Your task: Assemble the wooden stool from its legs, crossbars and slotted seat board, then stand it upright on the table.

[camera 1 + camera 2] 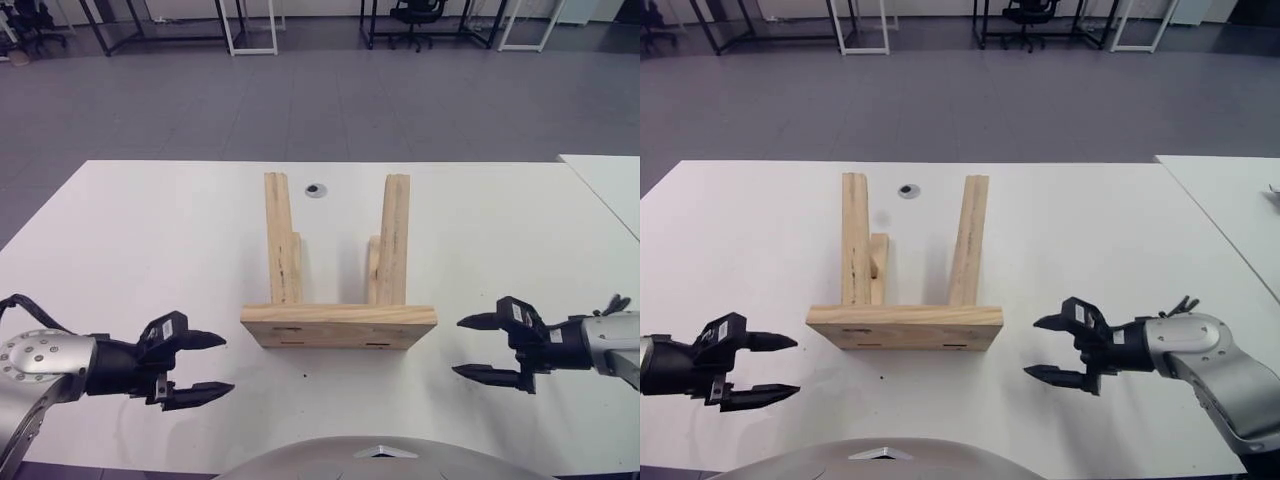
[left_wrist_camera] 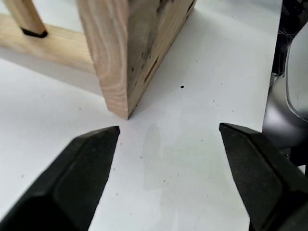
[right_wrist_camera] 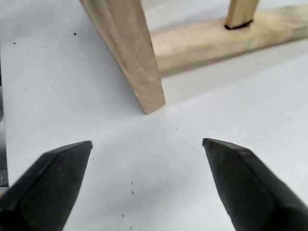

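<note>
Two sets of fingers hang released: my left gripper (image 1: 226, 364) and right gripper (image 1: 458, 347) flank the wooden stool (image 1: 285, 250), which lies assembled on its side on the bench (image 1: 120, 250), seat board (image 1: 338, 327) nearest me. I judge only uprighting remains: clasp both seat ends and tip.

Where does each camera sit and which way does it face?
Left eye view: on the head, facing forward and down at the stool on the table; left gripper and right gripper show, open.
Right eye view: head's other eye, same scene.
Left wrist view: left wrist, facing a corner of the seat board past its own fingers.
Right wrist view: right wrist, facing the opposite corner.
All share the stool.
</note>
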